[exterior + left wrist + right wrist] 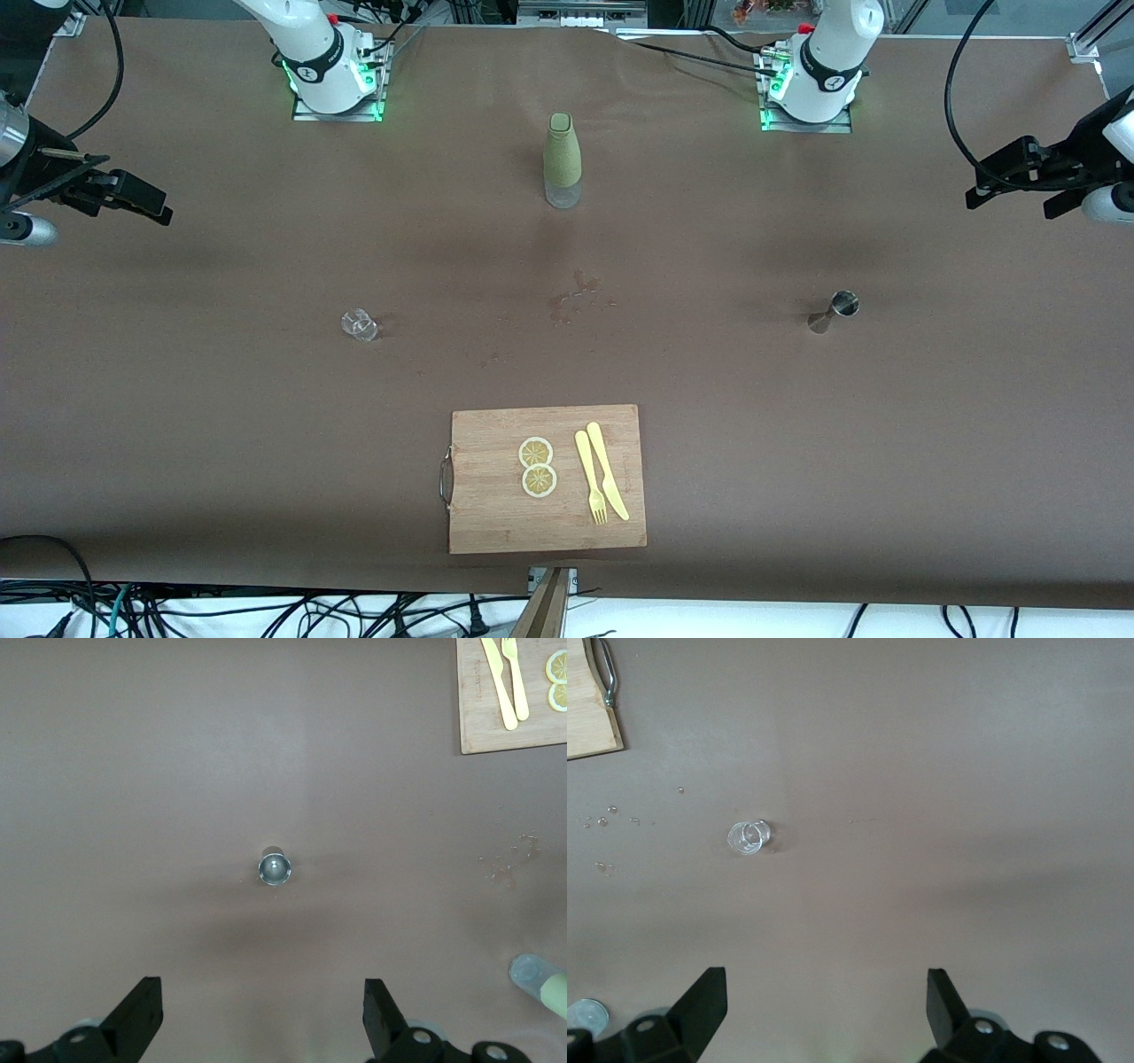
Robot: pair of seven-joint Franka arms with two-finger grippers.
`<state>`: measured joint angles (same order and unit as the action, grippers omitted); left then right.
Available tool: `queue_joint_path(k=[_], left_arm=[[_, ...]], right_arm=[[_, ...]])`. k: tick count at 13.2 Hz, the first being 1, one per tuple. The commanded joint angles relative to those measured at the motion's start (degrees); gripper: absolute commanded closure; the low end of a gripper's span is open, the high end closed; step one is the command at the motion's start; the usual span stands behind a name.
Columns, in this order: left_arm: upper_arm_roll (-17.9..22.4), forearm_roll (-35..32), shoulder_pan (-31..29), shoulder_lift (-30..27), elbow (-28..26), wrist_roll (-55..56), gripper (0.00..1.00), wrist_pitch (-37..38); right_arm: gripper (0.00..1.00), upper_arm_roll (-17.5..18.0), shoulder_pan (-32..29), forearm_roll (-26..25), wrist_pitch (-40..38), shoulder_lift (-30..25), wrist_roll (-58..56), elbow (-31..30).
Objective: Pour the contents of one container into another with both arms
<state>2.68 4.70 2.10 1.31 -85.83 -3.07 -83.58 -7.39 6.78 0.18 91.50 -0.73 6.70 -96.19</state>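
Note:
Both arms hang high over the table with nothing held. My left gripper (1010, 195) (261, 1019) is open above the left arm's end of the table, over a small upright metal jigger (834, 310) (275, 868). My right gripper (133, 197) (824, 1010) is open above the right arm's end, over a small clear glass (359, 324) (748, 837). A bottle (562, 159) (540, 979) with a green sleeve stands midway between the two bases; its base (586, 1014) shows in the right wrist view.
A wooden cutting board (496, 496) (487, 726) (589, 718) lies near the front camera, carrying two lemon slices (537, 466), a yellow fork (590, 478) and a yellow knife (608, 470). Water drops (576, 301) mark the brown cover mid-table.

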Motion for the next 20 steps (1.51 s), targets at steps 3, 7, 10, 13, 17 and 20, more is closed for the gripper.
queue_joint_path(k=[3, 7, 10, 13, 17, 20], left_arm=[[-0.7, -0.4, 0.0, 0.2, 0.3, 4.0, 0.00, 0.6], [-0.5, -0.3, -0.2, -0.9, -0.7, 4.6, 0.00, 0.6], [-0.4, -0.3, -0.7, -1.0, -2.1, 4.0, 0.00, -1.8], [-0.4, -0.3, -0.9, -1.3, -2.7, 4.0, 0.00, -1.8], [0.9, -0.5, -1.0, -1.6, -3.5, 4.0, 0.00, -1.8], [0.8, -4.0, -1.0, -1.6, -3.5, 3.9, 0.00, -2.2]], right_arm=[[0.00, -0.1, -0.3, 0.2, -2.9, 0.3, -0.4, 0.9], [0.00, -0.1, -0.5, 0.3, -4.4, 0.9, -0.5, 0.8], [0.00, -0.1, -0.6, -0.3, -4.2, 1.2, 0.0, 1.0], [0.00, -0.1, -0.6, 0.3, -4.2, 1.3, -0.1, 1.0], [0.00, -0.1, -0.6, 0.3, -4.3, 1.3, -0.2, 1.0], [0.00, -0.1, -0.6, 0.5, -4.2, 1.3, -0.4, 1.0]])
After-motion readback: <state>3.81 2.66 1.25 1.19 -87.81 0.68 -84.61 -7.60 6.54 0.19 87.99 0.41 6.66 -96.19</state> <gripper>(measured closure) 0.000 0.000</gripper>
